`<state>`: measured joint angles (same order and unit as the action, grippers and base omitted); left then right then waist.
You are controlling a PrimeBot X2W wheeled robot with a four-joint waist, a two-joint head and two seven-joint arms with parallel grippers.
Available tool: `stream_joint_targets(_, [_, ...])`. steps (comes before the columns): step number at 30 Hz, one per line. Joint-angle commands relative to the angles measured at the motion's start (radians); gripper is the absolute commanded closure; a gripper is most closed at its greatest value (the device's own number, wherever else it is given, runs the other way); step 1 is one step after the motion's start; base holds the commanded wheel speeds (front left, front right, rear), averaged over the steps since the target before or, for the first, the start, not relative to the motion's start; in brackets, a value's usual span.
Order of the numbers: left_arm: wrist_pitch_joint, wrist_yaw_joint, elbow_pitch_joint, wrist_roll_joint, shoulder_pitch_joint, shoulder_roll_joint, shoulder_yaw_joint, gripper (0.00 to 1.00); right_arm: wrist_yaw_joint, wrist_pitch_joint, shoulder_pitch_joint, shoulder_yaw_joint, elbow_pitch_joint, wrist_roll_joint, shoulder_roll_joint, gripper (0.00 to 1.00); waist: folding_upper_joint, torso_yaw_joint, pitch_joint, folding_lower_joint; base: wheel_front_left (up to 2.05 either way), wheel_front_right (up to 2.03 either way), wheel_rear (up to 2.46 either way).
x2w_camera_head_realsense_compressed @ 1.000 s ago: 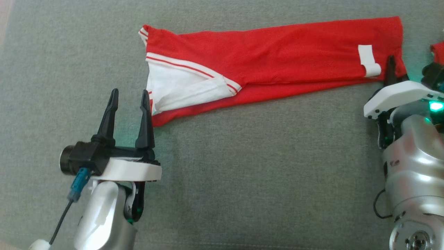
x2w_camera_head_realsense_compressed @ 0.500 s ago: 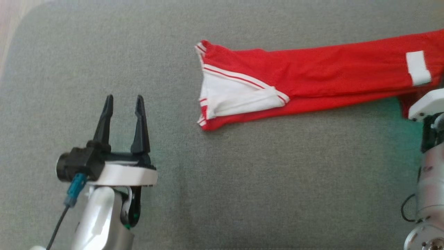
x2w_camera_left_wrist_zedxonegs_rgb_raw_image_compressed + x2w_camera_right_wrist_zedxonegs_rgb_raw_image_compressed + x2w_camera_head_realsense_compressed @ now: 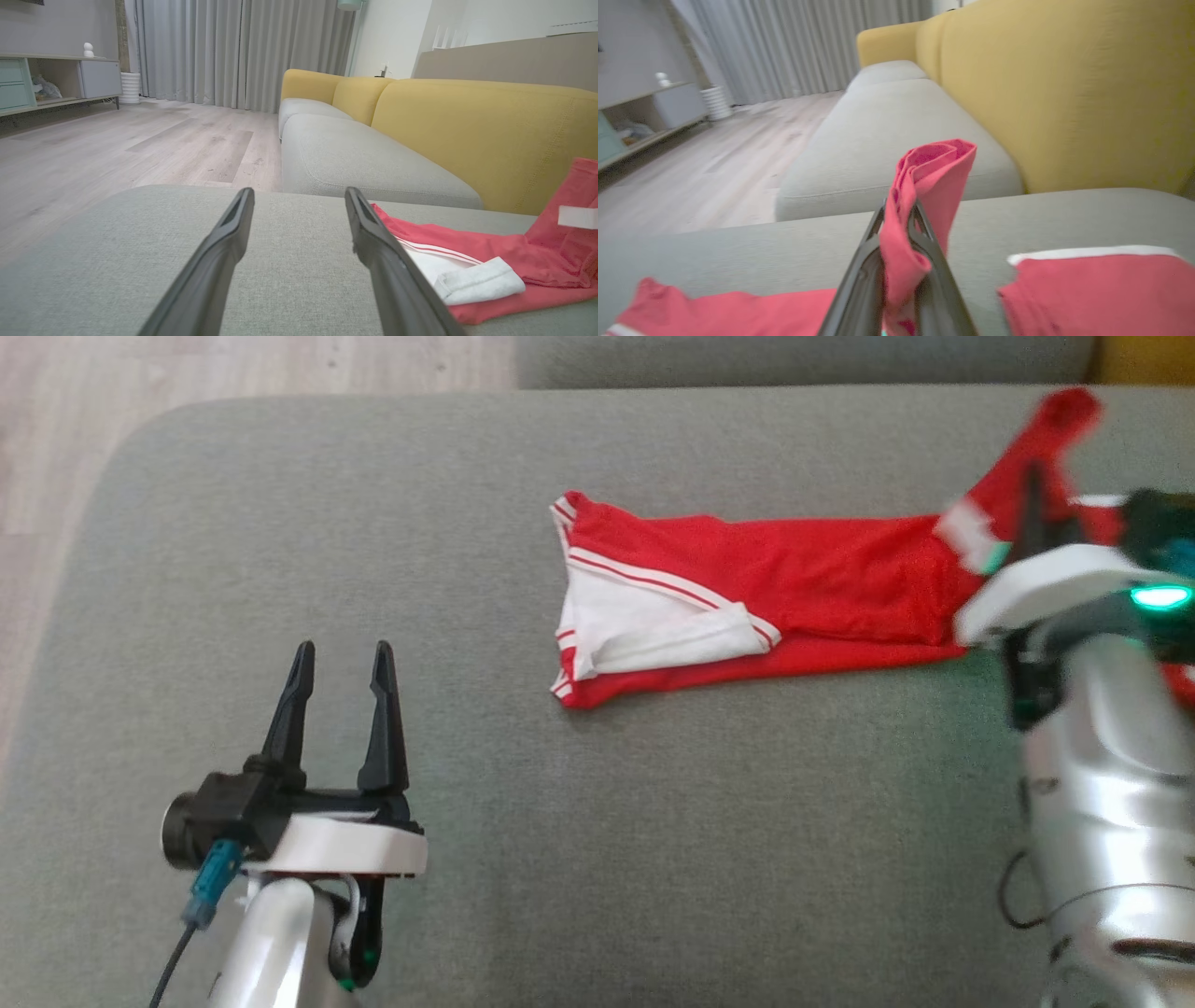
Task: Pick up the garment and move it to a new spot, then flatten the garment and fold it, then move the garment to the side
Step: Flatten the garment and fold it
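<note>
**Red fabric garment with white striped trim point(image 3: 794, 569): one end lifted, the rest flat on the cushion**

Head view, 8 o'clock: left gripper point(image 3: 342, 653), with two dark fingers spread apart and nothing between them. It is held over the grey upholstered seat cushion point(image 3: 653, 849), well apart from the garment.

At 11 o'clock, pale wooden floor point(image 3: 233, 364) lies beyond the cushion's rounded corner.

The garment runs from centre to 2 o'clock. Its white-lined, striped end points toward 9 o'clock and lies flat. A white rectangular label point(image 3: 966, 527) sits near the raised end.

At 2 to 3 o'clock, the right gripper point(image 3: 1034, 490) has its fingers pressed together on a bunched fold of the garment. In the right wrist view this fold stands above the fingertips, clear of the cushion.

Same view, 4 o'clock: a separate red cloth piece with a white edge point(image 3: 1097, 289) lies flat. At 1 o'clock is the yellow sofa backrest point(image 3: 1064, 93).
</note>
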<state>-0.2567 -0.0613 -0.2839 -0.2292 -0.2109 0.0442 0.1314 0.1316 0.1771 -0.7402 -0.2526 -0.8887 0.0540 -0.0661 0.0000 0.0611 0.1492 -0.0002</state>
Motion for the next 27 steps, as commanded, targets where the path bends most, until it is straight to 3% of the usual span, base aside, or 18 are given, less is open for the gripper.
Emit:
stream_joint_targets(1, [-0.005,0.006,0.031,-0.005,-0.019,0.006,-0.024,0.00,-0.001,0.013,-0.031,0.081,0.027,-0.049,0.015,1.00,0.0000,0.017,-0.014,0.0002,0.00,0.00,0.00])
stream_joint_targets(7, [-0.005,0.010,0.039,-0.011,-0.018,0.006,-0.002,0.00,-0.001,-0.019,0.004,0.432,0.104,-0.304,0.016,1.00,0.0000,0.058,-0.005,0.0002,0.00,0.00,0.00])
stream_joint_targets(11, [-0.005,0.014,0.040,-0.023,-0.032,0.006,0.021,0.00,-0.001,-0.044,0.023,0.567,0.150,-0.378,0.016,1.00,0.0000,0.094,0.020,0.0002,0.00,0.00,0.00])
stream_joint_targets(16, [-0.005,0.022,0.037,-0.042,-0.054,0.006,0.053,0.00,-0.001,-0.057,0.028,0.663,0.150,-0.434,0.016,1.00,0.0000,0.142,0.052,0.0002,0.00,0.00,0.00])
stream_joint_targets(27, [-0.005,0.035,0.024,-0.075,-0.081,0.006,0.091,0.00,-0.001,-0.039,0.022,0.758,0.068,-0.486,0.016,1.00,0.0000,0.213,0.102,0.0002,0.00,0.00,0.00])
